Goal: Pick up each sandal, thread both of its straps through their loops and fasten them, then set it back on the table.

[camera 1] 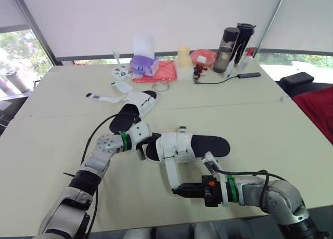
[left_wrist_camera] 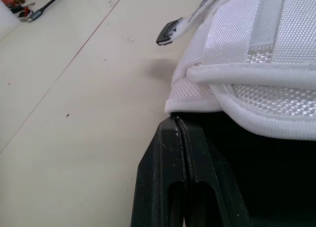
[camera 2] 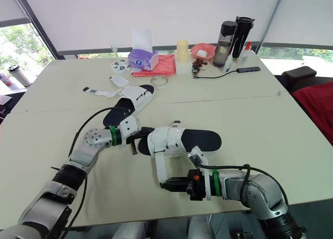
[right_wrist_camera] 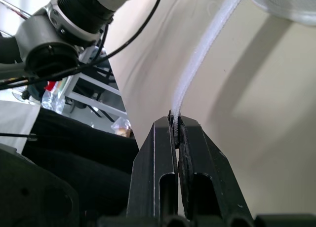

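White-strapped black sandal (camera 1: 205,145), cream table (camera 1: 270,124)

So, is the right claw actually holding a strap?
Yes, the right claw is pinched shut on the end of the white strap.

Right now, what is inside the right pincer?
The long white strap of the near sandal is pinched in the shut right pincer. The strap's very tip is covered by the black fingers, so it cannot be seen.
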You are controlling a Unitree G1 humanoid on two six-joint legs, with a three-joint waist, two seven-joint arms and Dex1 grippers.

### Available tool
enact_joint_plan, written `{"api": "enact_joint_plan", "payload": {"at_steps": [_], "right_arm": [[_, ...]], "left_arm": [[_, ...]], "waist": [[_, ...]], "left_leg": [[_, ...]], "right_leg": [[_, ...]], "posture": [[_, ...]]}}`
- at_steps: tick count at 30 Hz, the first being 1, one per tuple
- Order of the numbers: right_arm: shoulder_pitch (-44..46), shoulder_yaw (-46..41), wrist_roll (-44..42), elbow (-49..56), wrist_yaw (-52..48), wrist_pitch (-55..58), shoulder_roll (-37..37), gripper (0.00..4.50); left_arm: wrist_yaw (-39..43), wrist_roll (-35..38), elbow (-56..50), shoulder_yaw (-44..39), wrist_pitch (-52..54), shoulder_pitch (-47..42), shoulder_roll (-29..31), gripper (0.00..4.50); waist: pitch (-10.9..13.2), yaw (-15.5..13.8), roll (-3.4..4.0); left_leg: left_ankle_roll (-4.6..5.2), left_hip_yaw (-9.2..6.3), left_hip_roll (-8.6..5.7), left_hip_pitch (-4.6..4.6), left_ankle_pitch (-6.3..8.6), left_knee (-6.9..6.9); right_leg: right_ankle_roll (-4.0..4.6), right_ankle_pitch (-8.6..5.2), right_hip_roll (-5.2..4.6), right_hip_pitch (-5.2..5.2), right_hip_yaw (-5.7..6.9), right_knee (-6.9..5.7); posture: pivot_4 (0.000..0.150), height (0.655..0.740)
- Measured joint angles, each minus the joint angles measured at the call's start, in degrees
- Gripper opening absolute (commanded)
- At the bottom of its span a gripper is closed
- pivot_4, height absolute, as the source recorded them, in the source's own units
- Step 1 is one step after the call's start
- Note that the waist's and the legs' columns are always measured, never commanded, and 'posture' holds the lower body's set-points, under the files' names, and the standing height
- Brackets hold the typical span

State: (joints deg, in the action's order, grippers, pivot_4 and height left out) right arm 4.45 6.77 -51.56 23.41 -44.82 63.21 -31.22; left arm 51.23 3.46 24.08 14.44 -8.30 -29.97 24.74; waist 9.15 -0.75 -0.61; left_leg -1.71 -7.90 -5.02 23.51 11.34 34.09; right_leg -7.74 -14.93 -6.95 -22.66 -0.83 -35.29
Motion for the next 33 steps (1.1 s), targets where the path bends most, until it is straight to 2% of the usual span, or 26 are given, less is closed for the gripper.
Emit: {"api": "enact_joint_plan", "payload": {"at_steps": [4,14,23,30,33], "right_arm": [[0.0,-0.4,-2.3,0.2,0.4,0.7,0.5,0.09],[1.5,-6.6,-15.9,5.6,1.4,5.7,-3.5,0.09],[4.5,-10.2,-21.4,4.9,3.0,4.9,-5.7,0.09],[9.7,-9.5,-24.5,1.1,8.9,5.0,-1.9,0.09],[11.6,-5.7,-22.8,-0.3,12.2,4.6,3.4,0.09]], "left_arm": [[0.2,0.0,-0.7,-0.1,0.4,0.3,-0.1,0.00],[2.0,0.1,-4.5,-0.6,2.8,2.5,-0.3,0.00],[2.2,0.0,-4.5,-0.6,2.8,2.6,-1.2,0.00],[2.1,0.0,-4.8,-0.7,2.9,2.9,-1.1,0.00],[2.0,0.0,-5.2,-1.0,3.2,3.1,-1.1,0.00]], "waist": [[0.0,0.0,0.00],[0.0,-0.1,-0.01],[0.0,-0.3,-0.04],[0.0,-0.2,-0.03],[0.0,0.0,-0.01]], "left_leg": [[0.01,0.00,0.00,0.00,0.00,0.00],[0.06,0.00,-0.06,0.11,0.09,-0.05],[0.09,0.01,-0.12,0.15,0.12,-0.01],[0.10,-0.01,-0.12,0.15,0.12,-0.01],[0.10,-0.01,-0.10,0.11,0.12,-0.01]], "right_leg": [[0.00,0.01,0.00,0.00,0.00,0.00],[-0.06,-0.01,-0.06,-0.03,0.00,0.09],[-0.18,0.01,-0.11,-0.01,0.01,0.15],[-0.19,0.02,-0.11,-0.02,0.01,0.13],[-0.16,0.02,-0.10,-0.03,0.01,0.07]], "posture": [[0.150,0.7400],[0.150,0.7400],[0.150,0.7400],[0.150,0.7400],[0.150,0.7400]]}}
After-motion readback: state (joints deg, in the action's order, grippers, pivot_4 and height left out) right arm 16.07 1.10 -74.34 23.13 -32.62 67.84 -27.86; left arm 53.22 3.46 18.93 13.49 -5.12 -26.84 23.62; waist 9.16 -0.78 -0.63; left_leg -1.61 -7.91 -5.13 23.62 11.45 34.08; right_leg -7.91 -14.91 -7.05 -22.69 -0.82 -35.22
